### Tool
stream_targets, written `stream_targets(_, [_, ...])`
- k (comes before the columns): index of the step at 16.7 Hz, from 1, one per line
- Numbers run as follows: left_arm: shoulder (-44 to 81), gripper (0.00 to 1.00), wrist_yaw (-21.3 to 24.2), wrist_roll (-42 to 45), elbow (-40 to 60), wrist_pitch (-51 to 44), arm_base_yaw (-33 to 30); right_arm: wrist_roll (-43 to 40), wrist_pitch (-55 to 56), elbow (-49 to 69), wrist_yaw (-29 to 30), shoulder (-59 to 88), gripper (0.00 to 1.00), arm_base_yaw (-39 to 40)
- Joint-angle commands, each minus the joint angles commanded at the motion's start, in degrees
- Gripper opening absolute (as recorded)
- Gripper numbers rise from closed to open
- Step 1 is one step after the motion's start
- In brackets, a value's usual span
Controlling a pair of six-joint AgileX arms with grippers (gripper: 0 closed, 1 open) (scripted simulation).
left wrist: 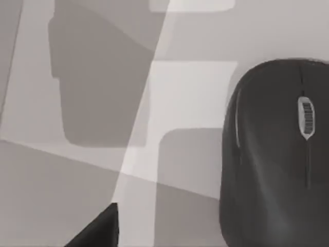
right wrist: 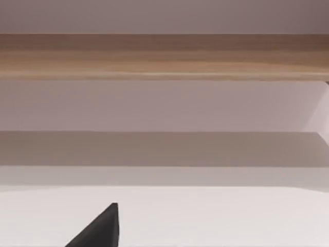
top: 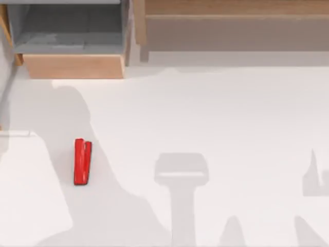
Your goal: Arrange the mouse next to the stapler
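Note:
The red stapler (top: 82, 162) lies on the white table (top: 216, 113) at the left of the top view, its length running near to far. In the left wrist view the dark charcoal mouse (left wrist: 277, 154) rests on the table close under the camera, its scroll wheel facing up. A black corner of my left gripper (left wrist: 98, 232) sits apart from the mouse, with bare table between them. A matching black corner of my right gripper (right wrist: 98, 232) hangs over bare table, facing a wooden shelf.
An open wooden box (top: 72, 66) with a grey inside stands at the back left. A long wooden shelf (top: 231, 25) runs along the back right and also appears as the shelf (right wrist: 164, 56) in the right wrist view. Arm shadows fall across the table's front.

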State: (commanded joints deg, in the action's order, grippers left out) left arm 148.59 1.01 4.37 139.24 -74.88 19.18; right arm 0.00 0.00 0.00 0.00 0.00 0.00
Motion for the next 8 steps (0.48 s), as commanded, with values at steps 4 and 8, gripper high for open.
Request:
stream_targets(4, [2.1, 1.0, 0.0, -0.7, -0.5, 2.5, -0.8, 0.0, 0.0, 0.0, 0.0, 0.0, 1.0, 0.0])
stream_targets(8, [2.1, 0.85, 0.0, -0.7, -0.5, 2.5, -0.8, 0.0, 0.0, 0.0, 0.0, 0.0, 1.0, 0.0])
